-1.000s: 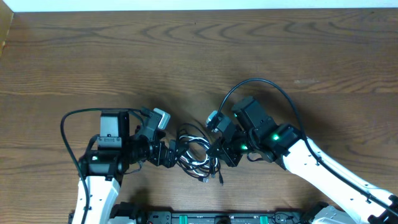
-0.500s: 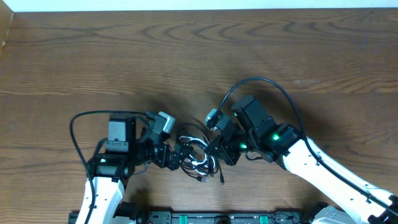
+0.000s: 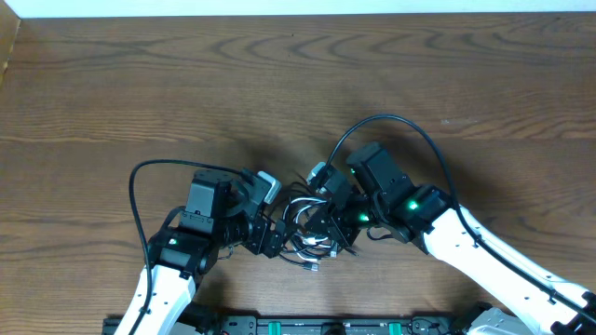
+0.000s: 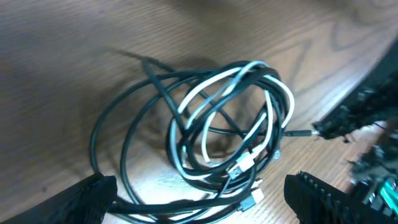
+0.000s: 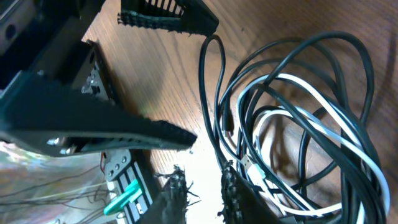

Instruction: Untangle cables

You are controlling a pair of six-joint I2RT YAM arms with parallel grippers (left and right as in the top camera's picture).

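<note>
straddling the tangled cables (image 4: 219, 132), left gripper (image 4: 200, 182) fingers spread wide; right gripper (image 5: 204, 180) fingers slightly apart.

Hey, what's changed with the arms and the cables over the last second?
The left gripper swung right, up to the cables, jaws wide open. The cables shifted right slightly. The right gripper stayed at their right side; it opened slightly.

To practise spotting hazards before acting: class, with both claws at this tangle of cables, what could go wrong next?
1. The white cable weaves through loops of the black cables; pulling one may tighten the knot.
2. The left claw and right claw sit close together and may collide.
</note>
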